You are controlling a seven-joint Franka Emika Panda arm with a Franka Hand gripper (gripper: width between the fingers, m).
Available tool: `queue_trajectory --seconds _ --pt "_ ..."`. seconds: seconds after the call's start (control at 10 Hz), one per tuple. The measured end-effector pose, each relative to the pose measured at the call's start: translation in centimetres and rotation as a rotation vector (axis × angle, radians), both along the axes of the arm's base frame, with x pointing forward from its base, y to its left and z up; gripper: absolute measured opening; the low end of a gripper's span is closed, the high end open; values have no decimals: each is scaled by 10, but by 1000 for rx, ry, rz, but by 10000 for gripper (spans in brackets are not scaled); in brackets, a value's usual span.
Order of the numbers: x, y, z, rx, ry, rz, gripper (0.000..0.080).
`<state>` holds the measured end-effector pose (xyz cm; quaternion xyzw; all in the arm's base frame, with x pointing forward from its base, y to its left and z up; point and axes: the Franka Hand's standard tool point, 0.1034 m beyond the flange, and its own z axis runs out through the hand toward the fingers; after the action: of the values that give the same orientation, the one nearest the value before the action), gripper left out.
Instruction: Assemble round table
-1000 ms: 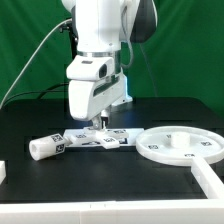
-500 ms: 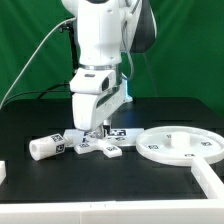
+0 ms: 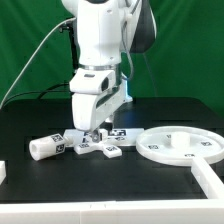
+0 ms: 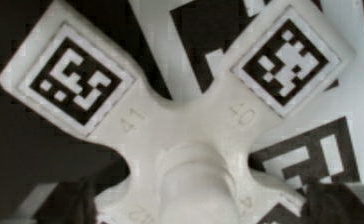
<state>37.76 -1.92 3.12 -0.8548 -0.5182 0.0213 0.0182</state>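
Right, my tool point(image 3: 95, 133) hangs low on the small cross-shaped piece point(image 3: 102, 149), which lies on the counter point(image 3: 110, 195) between the short thick cylinder point(image 3: 44, 149) and the large round rimmed disc point(image 3: 180, 146); the piece fills the wrist view, so I cannot tell whether the jaws are clamped on it; I judge this the releasing of the cross; next it wants open jaws and a lift clear of it
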Motion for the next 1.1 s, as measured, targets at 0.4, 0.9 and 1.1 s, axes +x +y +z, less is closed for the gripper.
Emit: queue_trajectory --seconds 0.4,0.9,1.1 --pt "15 47 37 -17 -57 -312 649" --pt "20 60 38 -10 -56 -395 649" --pt "24 82 39 -9 -59 -494 649"
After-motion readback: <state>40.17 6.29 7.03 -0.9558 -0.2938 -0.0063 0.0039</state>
